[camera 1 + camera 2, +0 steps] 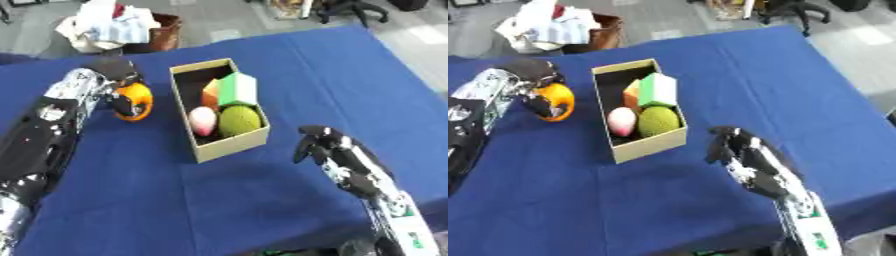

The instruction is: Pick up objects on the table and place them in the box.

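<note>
We see the left hand (118, 82) curled round an orange ball (136, 102), with dark fingers (122, 105) wrapped across its front, just left of the box (229, 146). The fingers hide part of the ball, and we cannot tell whether it rests on the blue table (131, 200) or is held just above it. The right hand (325, 145) is near the box's right side, fingers bent downward and holding nothing, apart from the box. The cardboard box lies with its long axis running from near to far, slightly askew. Inside we make out a green block (236, 89), an orange shape (211, 93) half hidden behind it, a pink egg (202, 120) and a green ball (239, 120).
</note>
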